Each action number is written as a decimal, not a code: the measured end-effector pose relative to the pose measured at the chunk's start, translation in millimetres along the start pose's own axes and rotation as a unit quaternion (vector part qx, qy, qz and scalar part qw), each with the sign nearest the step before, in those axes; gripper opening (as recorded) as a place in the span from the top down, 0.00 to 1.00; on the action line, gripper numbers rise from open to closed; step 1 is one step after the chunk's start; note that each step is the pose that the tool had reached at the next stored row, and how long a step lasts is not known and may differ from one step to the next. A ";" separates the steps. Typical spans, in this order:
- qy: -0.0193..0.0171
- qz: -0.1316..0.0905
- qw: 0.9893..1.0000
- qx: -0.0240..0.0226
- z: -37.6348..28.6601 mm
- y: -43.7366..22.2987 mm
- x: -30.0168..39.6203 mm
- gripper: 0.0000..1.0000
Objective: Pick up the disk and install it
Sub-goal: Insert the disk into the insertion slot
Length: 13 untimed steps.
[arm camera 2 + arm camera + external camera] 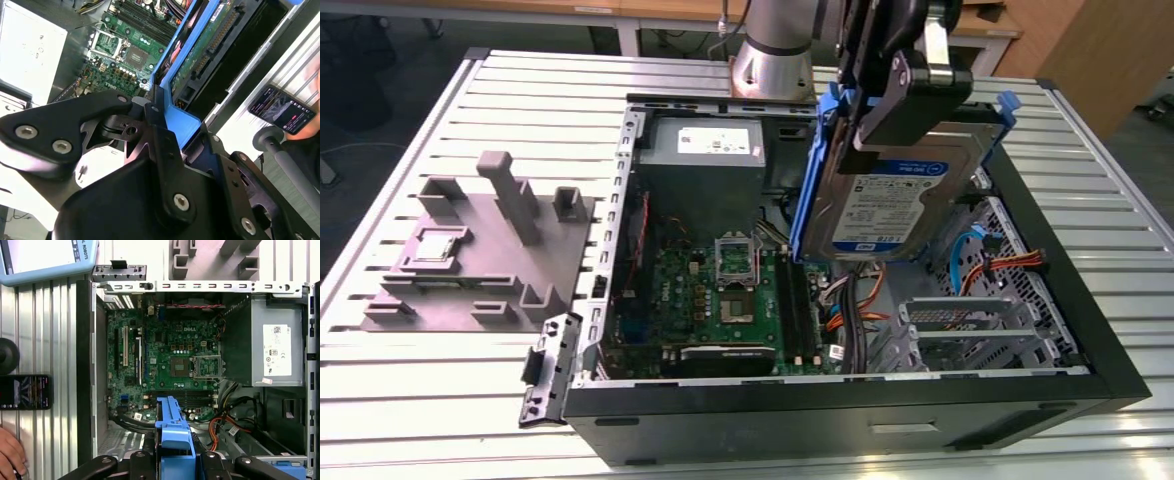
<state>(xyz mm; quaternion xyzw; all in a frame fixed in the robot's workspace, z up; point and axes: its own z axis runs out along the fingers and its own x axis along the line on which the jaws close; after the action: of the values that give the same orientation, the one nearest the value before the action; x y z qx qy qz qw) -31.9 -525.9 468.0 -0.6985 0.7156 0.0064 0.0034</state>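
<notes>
Disk (887, 205) carry step. Metal cage (961, 325) lies nearest in the open computer case (854, 415); disk hangs tilted at its 11 o'clock, hand (897, 125) clamped on its blue rails (825, 160). Seating likely demands squaring them to cage.

The disk (881, 210) hangs above the computer case (854, 410), toward the exterior view's right — a fixture plate (454, 270) lies on the table (440, 420) at that view's left

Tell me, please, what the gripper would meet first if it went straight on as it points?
The gripper, shut on the disk, points down into the open case. The disk's lower edge would probably touch the loose cables beside the motherboard first; depth is unclear.
</notes>
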 end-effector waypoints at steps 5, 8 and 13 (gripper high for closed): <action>0.000 0.000 1.000 0.000 0.1 -0.1 5.1 0.63; 0.000 0.000 1.000 0.000 0.5 -3.4 8.2 0.63; 0.000 0.000 1.000 0.000 1.8 -18.4 10.7 0.63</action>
<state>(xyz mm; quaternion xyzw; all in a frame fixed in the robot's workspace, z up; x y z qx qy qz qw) -13.8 -537.0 466.0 -0.6985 0.7156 0.0064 0.0034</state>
